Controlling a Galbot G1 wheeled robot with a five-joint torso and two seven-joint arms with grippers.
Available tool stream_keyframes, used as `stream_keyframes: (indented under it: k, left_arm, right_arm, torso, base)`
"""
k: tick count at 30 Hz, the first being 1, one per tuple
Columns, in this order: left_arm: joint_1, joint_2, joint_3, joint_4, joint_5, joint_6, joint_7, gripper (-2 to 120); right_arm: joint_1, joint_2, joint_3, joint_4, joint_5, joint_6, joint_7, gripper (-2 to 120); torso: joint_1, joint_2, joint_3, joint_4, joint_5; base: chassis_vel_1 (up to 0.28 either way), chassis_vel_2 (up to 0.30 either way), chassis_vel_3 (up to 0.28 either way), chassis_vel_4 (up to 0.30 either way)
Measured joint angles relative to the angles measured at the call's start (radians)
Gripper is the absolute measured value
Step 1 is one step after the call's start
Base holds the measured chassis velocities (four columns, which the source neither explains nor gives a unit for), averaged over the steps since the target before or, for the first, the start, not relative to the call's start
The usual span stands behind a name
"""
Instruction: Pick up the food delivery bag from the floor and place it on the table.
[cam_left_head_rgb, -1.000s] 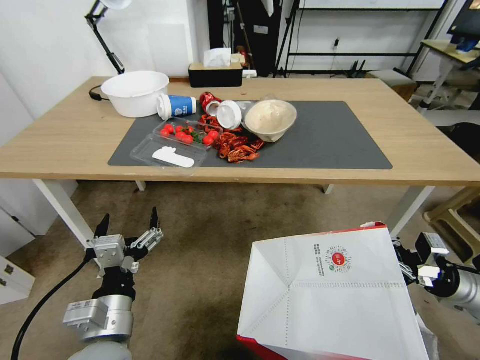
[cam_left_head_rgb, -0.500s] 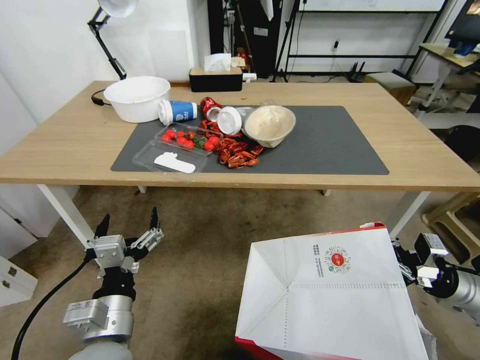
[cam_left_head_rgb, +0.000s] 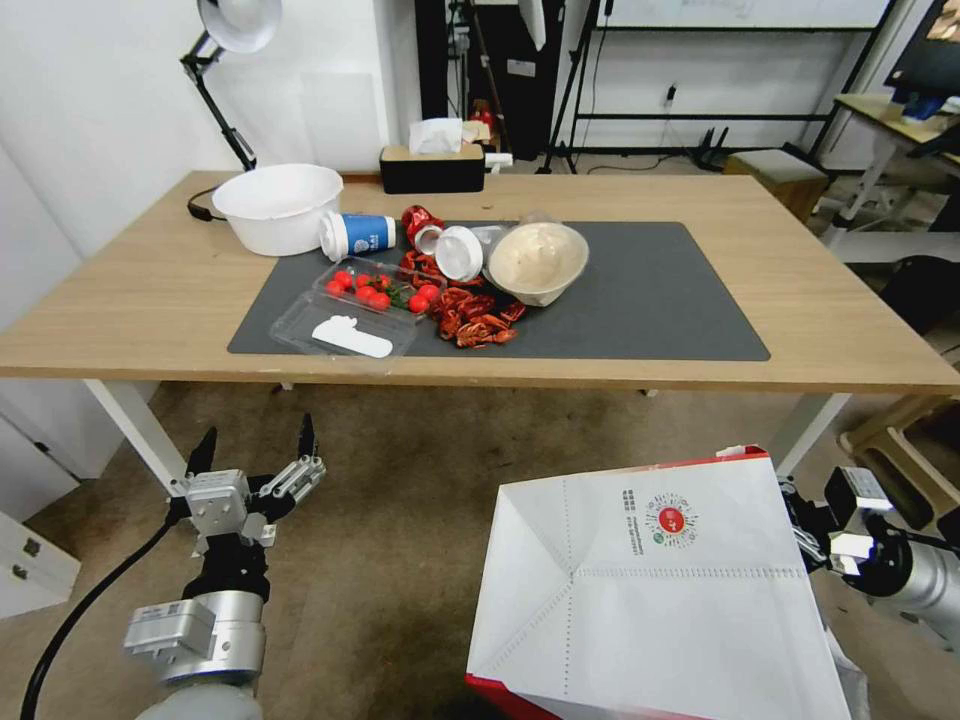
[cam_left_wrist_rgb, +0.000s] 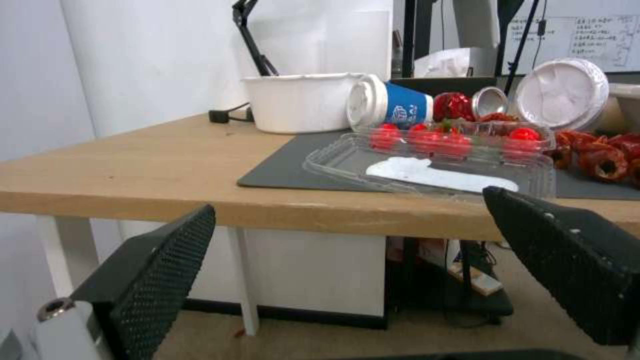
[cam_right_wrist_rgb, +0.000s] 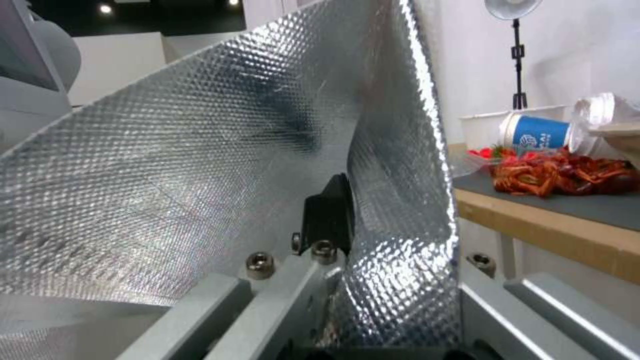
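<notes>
Above stained floor (cam_left_head_rgb: 400, 520), white-based foil-lined food delivery bag (cam_left_head_rgb: 650, 600) clamped in right gripper (cam_left_head_rgb: 800, 535) fingers; left gripper (cam_left_head_rgb: 255, 450) fingers apart.

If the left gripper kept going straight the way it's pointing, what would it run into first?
Probably the front edge of the table. The open left gripper points at that edge, just below the clear plastic tray, with free air between. Depth is hard to judge, so it might slip just under.

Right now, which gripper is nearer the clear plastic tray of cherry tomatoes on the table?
Left. The left gripper hangs open below the table edge, near the tomato tray; the right gripper clamps the bag farther off.
</notes>
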Motion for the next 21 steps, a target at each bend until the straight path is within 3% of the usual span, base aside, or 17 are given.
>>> stream_keyframes:
  k: [21]
  left_arm:
    - [-0.002,0.001,0.002,0.005,0.002,-0.003,0.003,100]
  right_arm:
    - [-0.004,-0.002,0.006,0.005,0.004,0.000,0.000,0]
  torso:
    - [0.040,0.095,0.055,-0.0001,0.0000]
  base:
    - [0.000,0.000,0.000,0.000]
